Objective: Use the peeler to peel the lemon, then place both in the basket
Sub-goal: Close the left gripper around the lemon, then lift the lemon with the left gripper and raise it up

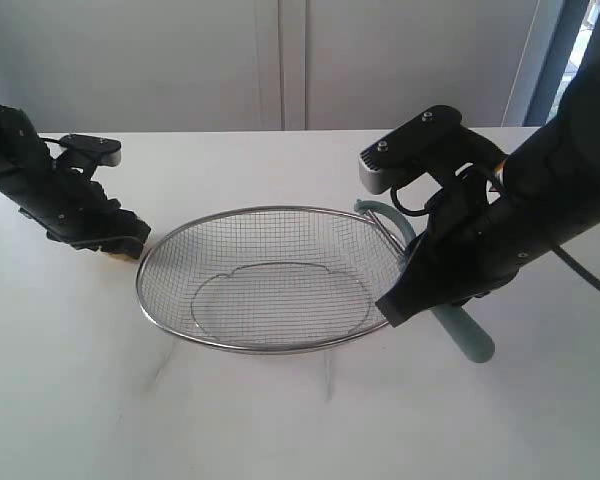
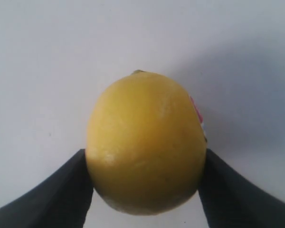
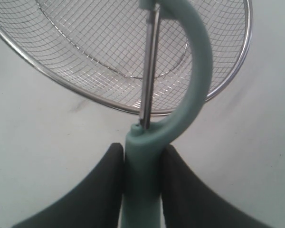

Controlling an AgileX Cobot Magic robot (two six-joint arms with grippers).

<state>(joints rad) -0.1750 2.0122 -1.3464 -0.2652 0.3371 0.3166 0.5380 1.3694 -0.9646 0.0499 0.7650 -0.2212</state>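
The yellow lemon (image 2: 145, 142), with a red-and-white sticker on one side, rests on the white table left of the basket; only a sliver of it (image 1: 116, 258) shows in the exterior view. My left gripper (image 1: 120, 245) (image 2: 145, 164) is shut on it, one dark finger (image 2: 66, 190) pressed to each flank. The wire mesh basket (image 1: 265, 346) (image 3: 95, 42) sits mid-table with nothing in it. My right gripper (image 1: 425, 285) (image 3: 142, 159) is shut on the teal handle of the peeler (image 1: 467, 337) (image 3: 192, 90), whose hooked head and metal blade reach over the basket's right rim.
The white table (image 1: 280, 420) carries only the basket and the lemon. A pale wall stands behind the table's far edge. The bulky right arm (image 1: 540, 220) hangs low over the table's right side.
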